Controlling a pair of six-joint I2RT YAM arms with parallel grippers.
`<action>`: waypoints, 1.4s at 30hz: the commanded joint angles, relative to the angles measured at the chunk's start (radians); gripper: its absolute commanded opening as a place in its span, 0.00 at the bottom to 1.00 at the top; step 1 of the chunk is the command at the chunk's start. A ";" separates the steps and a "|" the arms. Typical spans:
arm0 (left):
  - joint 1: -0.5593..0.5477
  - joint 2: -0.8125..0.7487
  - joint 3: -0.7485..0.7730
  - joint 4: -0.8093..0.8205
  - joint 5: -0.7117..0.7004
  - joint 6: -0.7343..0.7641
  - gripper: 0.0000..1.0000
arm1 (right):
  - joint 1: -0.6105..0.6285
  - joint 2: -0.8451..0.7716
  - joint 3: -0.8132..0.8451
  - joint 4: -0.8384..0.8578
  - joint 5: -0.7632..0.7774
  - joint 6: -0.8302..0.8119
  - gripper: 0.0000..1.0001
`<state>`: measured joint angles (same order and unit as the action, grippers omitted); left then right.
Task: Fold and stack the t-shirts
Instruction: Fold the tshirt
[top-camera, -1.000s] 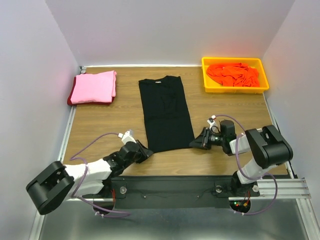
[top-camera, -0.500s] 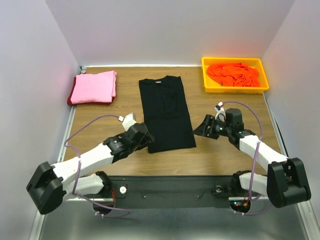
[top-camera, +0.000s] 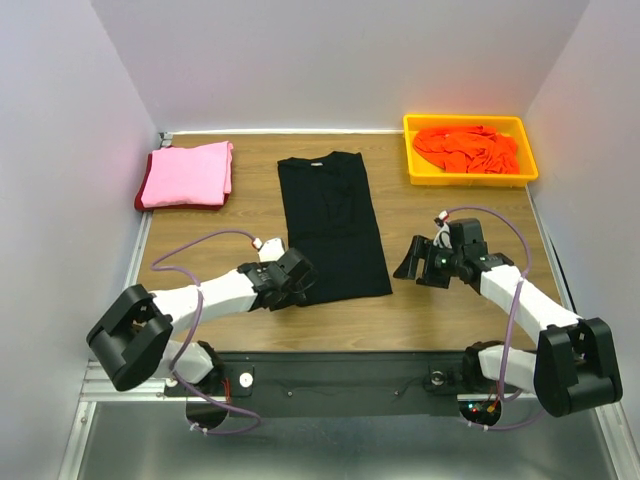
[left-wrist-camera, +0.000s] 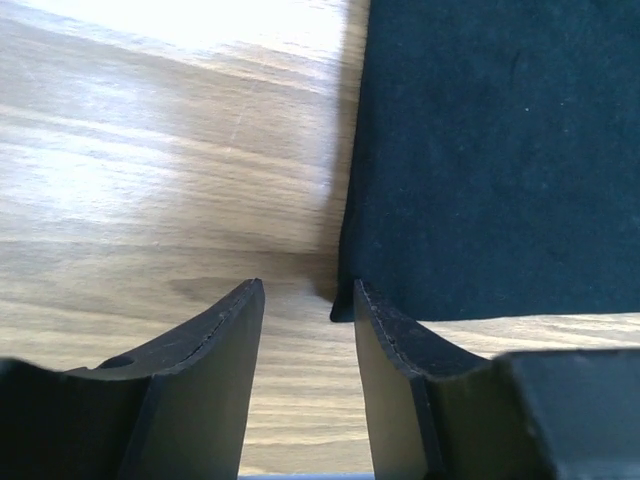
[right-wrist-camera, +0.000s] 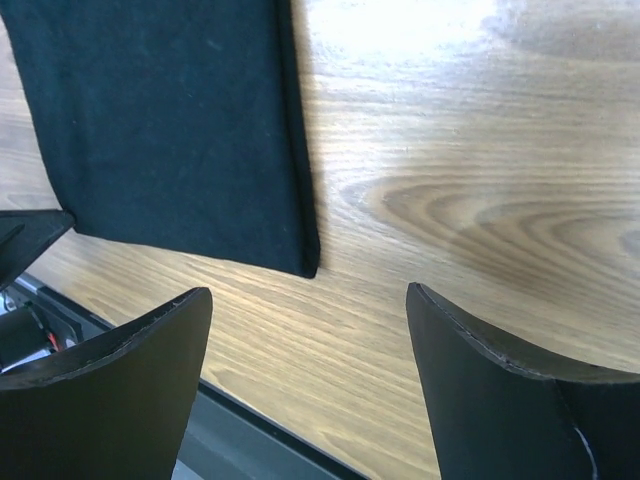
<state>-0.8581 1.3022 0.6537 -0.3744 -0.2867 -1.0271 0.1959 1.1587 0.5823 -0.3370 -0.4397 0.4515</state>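
Across the wooden table (top-camera: 200, 240), well apart from one another, three lots of cloth. Largest, in the middle: a black t-shirt (top-camera: 332, 225), laid flat in a long narrow rectangle, collar away from the arms, hem toward them. In the far right corner, a yellow tray (top-camera: 412, 150) holding a crumpled orange t-shirt (top-camera: 468, 147). In the far left corner, a folded pink t-shirt (top-camera: 187, 173) stacked on a dark red t-shirt (top-camera: 140, 203), only an edge of the lower one showing.

Low at the black shirt's near left corner, the left gripper (left-wrist-camera: 307, 290), jaws a narrow gap apart and gripping nothing. That corner of the hem just inside the gap, hard by the right-hand finger; contact impossible to tell.

Off the shirt's near right corner, the right gripper (right-wrist-camera: 308, 292), jaws spread wide and empty. The corner ahead of the gap, about midway between the two fingers, apart from both, with bare wood between.
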 joint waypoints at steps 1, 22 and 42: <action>-0.010 0.019 0.044 0.017 0.004 0.027 0.52 | -0.007 0.002 0.044 -0.033 0.016 -0.022 0.84; -0.048 0.170 0.057 0.019 0.058 0.074 0.27 | 0.183 0.165 0.165 -0.138 0.240 0.065 0.64; -0.050 0.175 0.035 0.029 0.070 0.136 0.00 | 0.350 0.344 0.209 -0.152 0.395 0.210 0.43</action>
<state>-0.9016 1.4391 0.7197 -0.3153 -0.2337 -0.9241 0.5198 1.4666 0.7662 -0.4862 -0.0898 0.6338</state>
